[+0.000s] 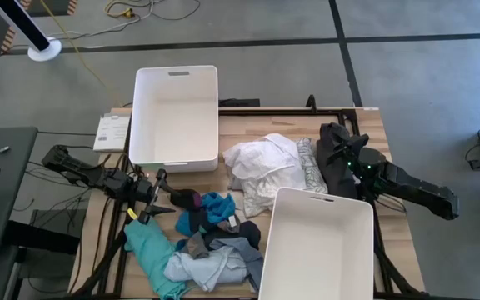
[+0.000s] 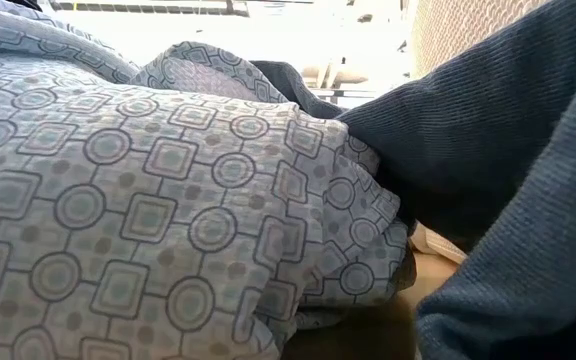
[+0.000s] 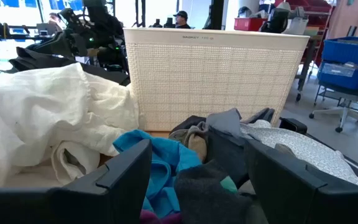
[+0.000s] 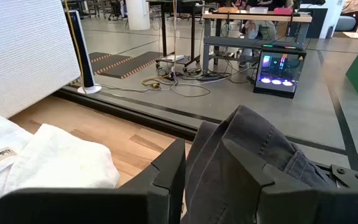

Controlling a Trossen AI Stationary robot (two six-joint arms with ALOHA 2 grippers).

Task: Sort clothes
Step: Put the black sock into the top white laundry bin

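While the high view looks down on the desk (image 1: 365, 117), the right claw (image 1: 333, 150) sits at the far right side with a dark grey garment (image 1: 332, 142) bunched at its tip, just beside a white garment (image 1: 261, 167) and a grey-white patterned garment (image 1: 309, 171); the left claw (image 1: 158, 200) reaches toward a heap of teal (image 1: 144, 246), blue (image 1: 215, 208) and pale blue (image 1: 198, 267) clothes near the front left. One white bin (image 1: 176, 117) stands at the back, another bin (image 1: 319, 246) at the front right, both showing bare floors. From the low view, the patterned fabric (image 2: 148, 200) fills the foreground, touching dark ribbed cloth (image 2: 488, 180). Through the left wrist view, the left fingers (image 3: 123, 168) stand wide apart over the blue piece (image 3: 160, 162) and gripping nothing. Through the right wrist view, the right fingers (image 4: 169, 168) are part open and empty, with the dark grey cloth (image 4: 247, 149) beyond them. I judge this dark garment is not yet being carried to a bin; the next move calls for lifting it clear of the white pile and releasing over a bin, minding that trailing folds may snag the rim.
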